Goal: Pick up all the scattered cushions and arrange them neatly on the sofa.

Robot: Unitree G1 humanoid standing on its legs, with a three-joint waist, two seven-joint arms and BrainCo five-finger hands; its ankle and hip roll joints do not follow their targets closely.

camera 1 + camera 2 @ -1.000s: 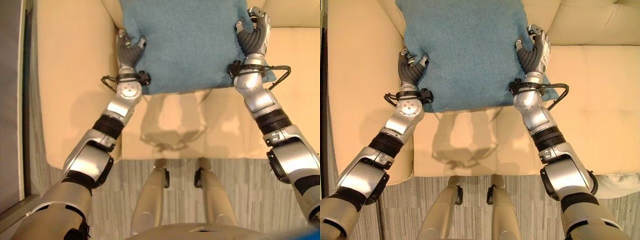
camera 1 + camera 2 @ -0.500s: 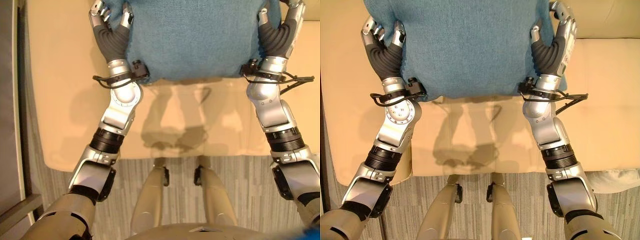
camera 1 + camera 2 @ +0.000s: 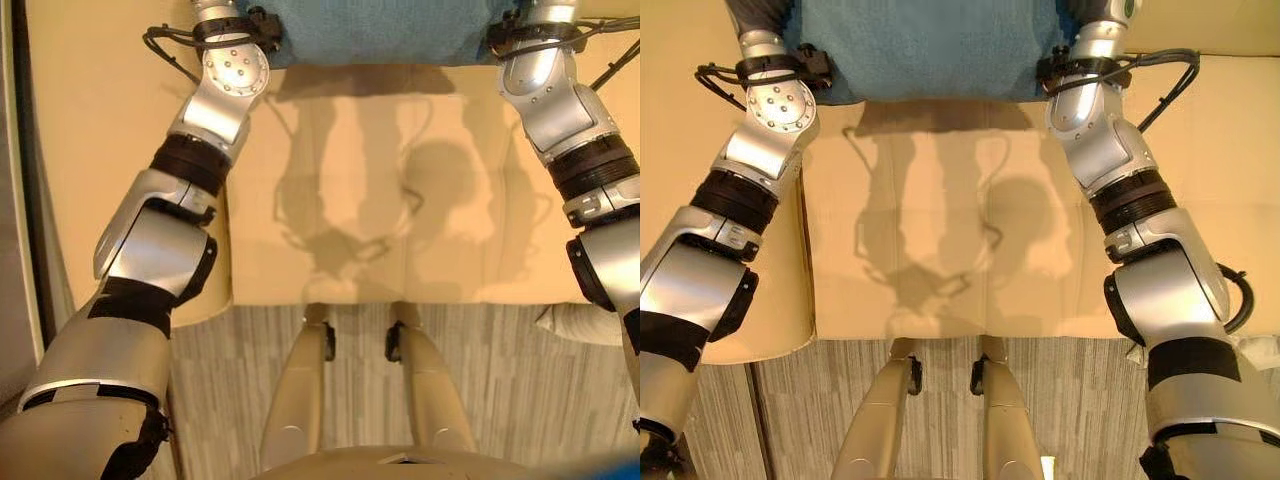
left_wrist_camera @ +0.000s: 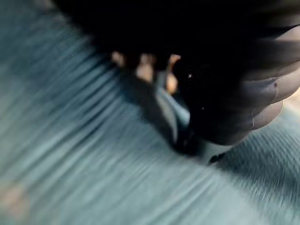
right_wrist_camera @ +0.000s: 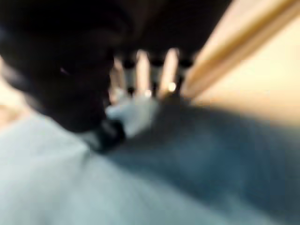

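A teal-blue cushion [image 3: 930, 45] hangs over the beige sofa seat [image 3: 380, 200], far out toward the sofa's back, with only its near edge in the eye views. Both arms stretch forward along its two sides. My left hand [image 4: 225, 108] grips the cushion's left side, its thumb [image 4: 171, 112] pressed on the teal cloth and its fingers curled round the edge. On the cushion's right side my right hand [image 5: 70, 93] holds on in the same way, with its thumb [image 5: 131, 112] on top. The cushion casts a shadow on the seat below.
The sofa's backrest [image 3: 1200, 25] runs across the far right. Grey striped carpet [image 3: 470, 380] lies before the sofa's front edge. A pale soft thing [image 3: 1260, 350], perhaps another cushion, lies on the floor at the sofa's right front corner.
Both arms have stretched farther forward and carried the cushion toward the sofa's back, so most of it has left the eye views. The camera has barely shifted.
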